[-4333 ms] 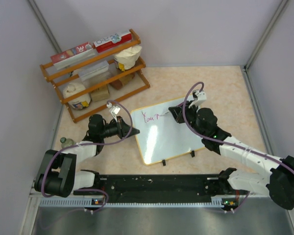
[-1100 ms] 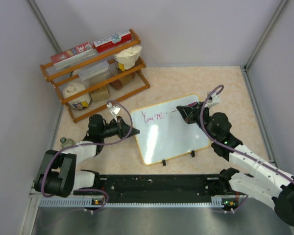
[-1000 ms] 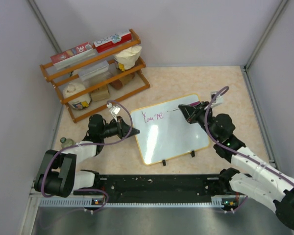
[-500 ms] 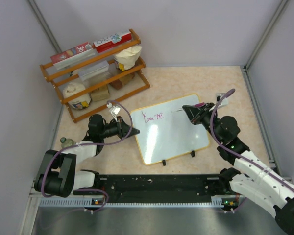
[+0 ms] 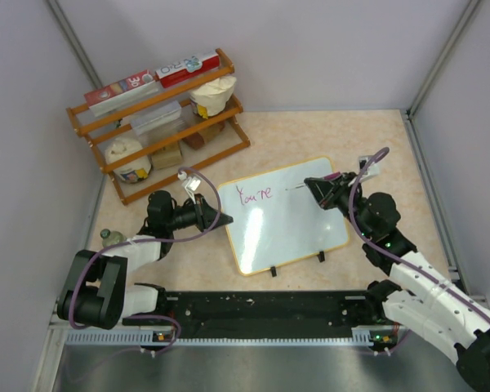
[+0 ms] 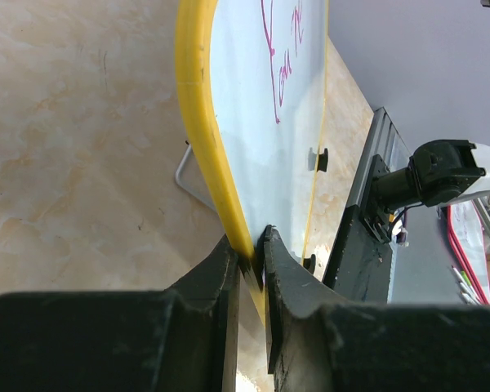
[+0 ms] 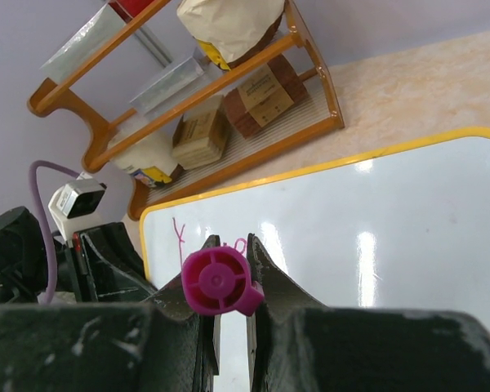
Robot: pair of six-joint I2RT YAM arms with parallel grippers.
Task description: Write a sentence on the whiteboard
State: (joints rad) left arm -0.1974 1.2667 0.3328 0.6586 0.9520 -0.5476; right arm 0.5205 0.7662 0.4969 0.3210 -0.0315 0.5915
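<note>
**Left gripper** (image 6: 253,253): both fingers are pressed onto the yellow rim of the whiteboard (image 6: 261,122), pinching the edge nearest the wrist with no gap showing. From above, this gripper (image 5: 216,219) sits at the board's left edge.

**Right gripper** (image 7: 229,249): closed around a magenta marker (image 7: 218,282). The marker is seen end-on, its round butt toward the wrist camera and its sides gripped by the two fingers. From above, the gripper (image 5: 318,186) is over the far right part of the board, and the marker points leftward along its far edge. The frames do not show whether the tip touches the surface.

**Whiteboard** (image 5: 286,220): directly in front of the right gripper and held at its left edge by the left gripper. It stands propped up on the table (image 5: 376,147), turned at an angle. Two black clips (image 5: 273,272) are on the edge nearest the arm bases.

**Wire loop** (image 6: 184,175): thin and grey, just under the board's rim and ahead of the left fingers.

**Writing** (image 5: 256,194): magenta, reading roughly "You're". It is on the board between the two grippers, along the far edge, left of the marker.

**Wooden rack** (image 5: 159,122): beyond the board and the left gripper, well apart from both. Its shelves hold boxes and bagged goods.
</note>
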